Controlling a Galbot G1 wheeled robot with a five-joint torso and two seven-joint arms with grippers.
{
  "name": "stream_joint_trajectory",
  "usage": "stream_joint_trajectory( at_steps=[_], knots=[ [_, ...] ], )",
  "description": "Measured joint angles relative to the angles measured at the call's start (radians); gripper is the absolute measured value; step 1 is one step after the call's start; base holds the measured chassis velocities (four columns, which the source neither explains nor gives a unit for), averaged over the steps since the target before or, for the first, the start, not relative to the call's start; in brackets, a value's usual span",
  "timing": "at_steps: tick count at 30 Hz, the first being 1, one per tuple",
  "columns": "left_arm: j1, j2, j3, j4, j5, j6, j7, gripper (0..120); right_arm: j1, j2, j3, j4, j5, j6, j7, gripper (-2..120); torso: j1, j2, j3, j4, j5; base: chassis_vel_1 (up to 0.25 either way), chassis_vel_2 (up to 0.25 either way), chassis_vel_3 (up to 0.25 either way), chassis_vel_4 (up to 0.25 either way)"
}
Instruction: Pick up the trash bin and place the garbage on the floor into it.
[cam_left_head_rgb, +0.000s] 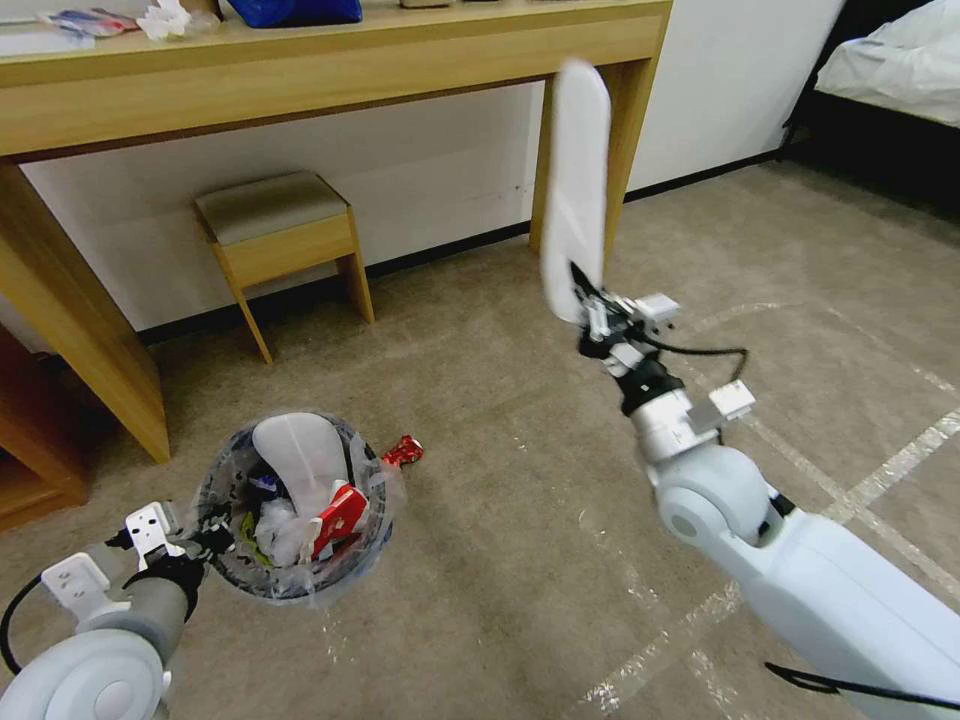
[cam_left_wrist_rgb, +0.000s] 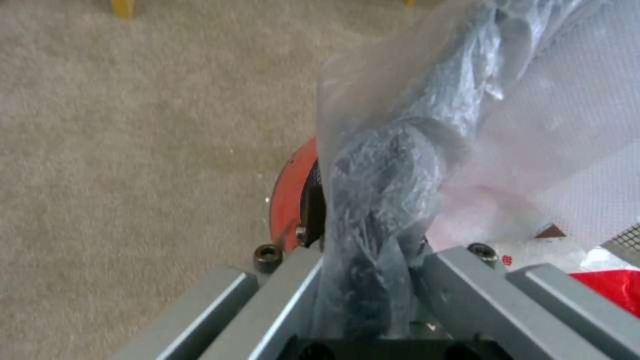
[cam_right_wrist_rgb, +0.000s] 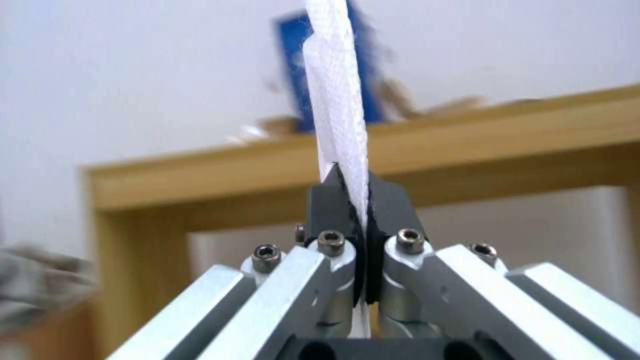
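Even, bright indoor light with soft shadows under the long light-wood desk (cam_left_head_rgb: 330, 70). The raised long white flat insole (cam_left_head_rgb: 578, 190) looks motion-smeared (possibly), and straight lines bow toward the head view's edges.
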Motion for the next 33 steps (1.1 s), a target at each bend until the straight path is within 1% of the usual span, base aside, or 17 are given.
stream_joint_trajectory(
  at_steps=[1,2,4,5,7,8,10,14,15,16,18,20,21,23,24,27,33],
  knots=[
    [-0.007,0.007,0.003,0.000,-0.015,0.006,-0.010,0,0.017,0.002,-0.010,0.009,0.026,0.005,-0.025,0,0.000,0.000,0.000,0.0000,0.0000,0.000,0.000,0.000,0.000],
    [-0.007,0.007,0.003,0.000,-0.015,0.006,-0.010,0,0.017,0.002,-0.010,0.009,0.026,0.005,-0.025,0,0.000,0.000,0.000,0.0000,0.0000,0.000,0.000,0.000,0.000],
    [-0.028,0.026,0.014,0.005,-0.062,0.021,-0.040,0,0.042,0.001,-0.032,0.023,0.068,0.021,-0.065,0,0.000,0.000,0.000,-0.0003,0.0001,0.000,0.000,0.000,0.000],
    [-0.028,0.026,0.014,0.005,-0.062,0.021,-0.040,0,0.042,0.001,-0.032,0.023,0.068,0.021,-0.065,0,0.000,0.000,0.000,-0.0003,0.0001,0.000,0.000,0.000,0.000],
    [-0.038,0.045,0.022,0.008,-0.108,0.038,-0.068,0,0.077,0.002,-0.076,0.027,0.107,0.039,-0.104,0,0.000,0.000,0.000,-0.0005,0.0001,0.000,0.000,0.000,0.000],
    [-0.038,0.045,0.022,0.008,-0.108,0.038,-0.068,0,0.077,0.002,-0.076,0.027,0.107,0.039,-0.104,0,0.000,0.000,0.000,-0.0005,0.0001,0.000,0.000,0.000,0.000],
    [-0.043,0.057,0.028,0.001,-0.162,0.053,-0.100,0,0.122,0.016,-0.140,0.015,0.138,0.061,-0.141,0,0.000,0.000,0.000,-0.0002,0.0001,0.000,0.000,0.000,0.000],
    [-0.053,0.073,0.040,0.003,-0.179,0.058,-0.115,0,0.180,0.042,-0.226,-0.013,0.168,0.084,-0.163,0,0.000,0.000,0.000,-0.0001,0.0004,0.000,0.000,0.000,0.000],
    [-0.053,0.073,0.040,0.003,-0.179,0.058,-0.115,0,0.180,0.042,-0.226,-0.013,0.168,0.084,-0.163,0,0.000,0.000,0.000,-0.0001,0.0004,0.000,0.000,0.000,0.000],
    [-0.059,0.082,0.048,0.005,-0.194,0.061,-0.124,0,0.213,0.054,-0.275,-0.037,0.182,0.097,-0.179,0,0.000,0.000,0.000,-0.0003,-0.0001,0.000,0.000,0.000,0.000],
    [-0.060,0.085,0.050,0.006,-0.202,0.063,-0.128,0,0.228,0.059,-0.298,-0.048,0.185,0.103,-0.187,0,0.000,0.000,0.000,-0.0003,-0.0001,0.000,0.000,0.000,0.000],
    [-0.061,0.096,0.050,0.001,-0.227,0.066,-0.141,0,0.268,0.076,-0.370,-0.099,0.186,0.122,-0.225,0,0.000,0.000,0.000,-0.0002,0.0001,0.000,0.000,0.000,0.000],
    [-0.061,0.096,0.050,0.001,-0.227,0.066,-0.141,0,0.268,0.076,-0.370,-0.099,0.186,0.122,-0.225,0,0.000,0.000,0.000,-0.0002,0.0001,0.000,0.000,0.000,0.000],
    [-0.058,0.107,0.050,-0.007,-0.250,0.070,-0.149,0,0.293,0.094,-0.430,-0.141,0.178,0.137,-0.255,0,0.000,0.000,0.000,-0.0003,0.0001,0.000,0.000,0.000,0.000],
    [-0.058,0.107,0.050,-0.007,-0.250,0.070,-0.149,0,0.293,0.094,-0.430,-0.141,0.178,0.137,-0.255,0,0.000,0.000,0.000,-0.0003,0.0001,0.000,0.000,0.000,0.000],
    [-0.054,0.119,0.050,-0.016,-0.266,0.073,-0.156,0,0.328,0.140,-0.529,-0.206,0.147,0.163,-0.283,0,0.000,0.000,0.000,-0.0002,0.0002,0.000,0.000,0.000,0.000],
    [-0.054,0.124,0.049,-0.019,-0.273,0.073,-0.161,0,0.358,0.177,-0.605,-0.259,0.126,0.180,-0.297,0,0.000,0.000,0.000,-0.0002,0.0001,0.000,0.000,0.000,0.000]
  ],
)
